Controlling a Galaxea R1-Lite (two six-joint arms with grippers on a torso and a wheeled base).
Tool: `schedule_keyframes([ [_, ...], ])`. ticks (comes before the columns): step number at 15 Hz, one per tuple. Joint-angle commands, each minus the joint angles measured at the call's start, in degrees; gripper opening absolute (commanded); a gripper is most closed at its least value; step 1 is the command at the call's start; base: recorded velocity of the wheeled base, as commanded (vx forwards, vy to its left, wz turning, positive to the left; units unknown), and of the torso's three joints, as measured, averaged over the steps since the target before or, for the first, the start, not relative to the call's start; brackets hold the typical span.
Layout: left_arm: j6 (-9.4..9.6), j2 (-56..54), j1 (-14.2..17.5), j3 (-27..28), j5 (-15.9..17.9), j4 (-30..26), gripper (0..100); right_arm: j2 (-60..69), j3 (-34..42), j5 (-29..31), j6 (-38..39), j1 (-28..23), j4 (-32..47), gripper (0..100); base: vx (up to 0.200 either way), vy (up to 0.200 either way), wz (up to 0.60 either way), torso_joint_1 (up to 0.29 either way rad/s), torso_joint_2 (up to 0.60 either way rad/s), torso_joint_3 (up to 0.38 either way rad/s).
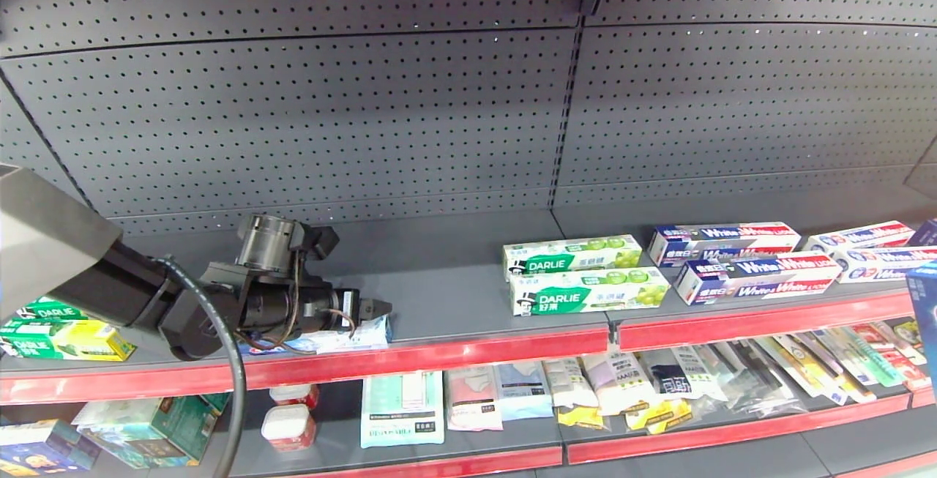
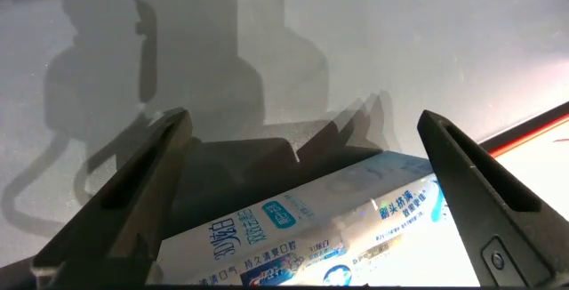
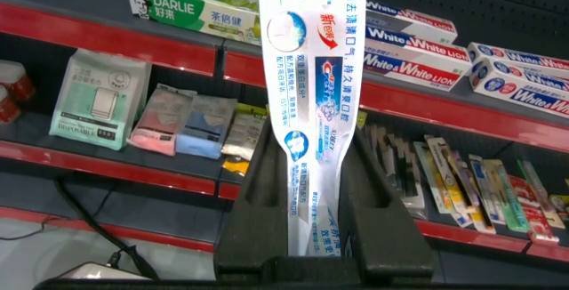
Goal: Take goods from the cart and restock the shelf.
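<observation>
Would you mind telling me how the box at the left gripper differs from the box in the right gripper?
The left box lies flat on the shelf; the right box is held upright, off the shelf. The left box lies free beneath the open left gripper; the right box is clamped in the shut right gripper. Both are long, white-and-blue boxes.

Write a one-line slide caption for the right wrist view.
Right gripper shut on a blue-and-white toothpaste box, facing the red-edged shelf.
</observation>
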State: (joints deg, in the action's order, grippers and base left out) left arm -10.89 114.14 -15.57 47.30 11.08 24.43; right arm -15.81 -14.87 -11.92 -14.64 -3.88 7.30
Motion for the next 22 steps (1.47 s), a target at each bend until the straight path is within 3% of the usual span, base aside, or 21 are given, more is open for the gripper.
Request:
schedule_keyframes([
  [1, -0.01, 0.0, 0.0, 0.0, 0.0, 0.0, 100, 0.0, 0.0, 0.0, -0.1, 0.0, 0.0, 0, 0.0, 0.0, 0.0, 0.0, 0.0, 0.0],
  [12, -0.36, -8.2, 1.5, -0.7, -2.1, 0.0, 100, 1.1, 1.7, 0.1, 0.0, -0.1, 0.0, 0, 0.0, 0.0, 0.0, 0.0, 0.0, 0.0],
  [19, 0.25, -36.3, 2.6, -19.6, -3.8, -0.2, 100, -2.6, 0.6, 1.3, -0.7, -0.2, -0.8, 0, 0.0, 0.0, 0.0, 0.0, 0.0, 0.0],
  [21, 3.42, -48.0, 2.6, -26.9, -3.7, -0.7, 100, -5.9, -1.6, 2.8, -1.0, 0.0, -1.0, 0, 0.0, 0.0, 0.0, 0.0, 0.0, 0.0],
  [22, 5.96, -56.9, 2.6, -31.9, -3.3, -1.3, 100, -8.5, -3.1, 2.3, -1.4, 0.3, -1.0, 0, 0.0, 0.0, 0.0, 0.0, 0.0, 0.0],
])
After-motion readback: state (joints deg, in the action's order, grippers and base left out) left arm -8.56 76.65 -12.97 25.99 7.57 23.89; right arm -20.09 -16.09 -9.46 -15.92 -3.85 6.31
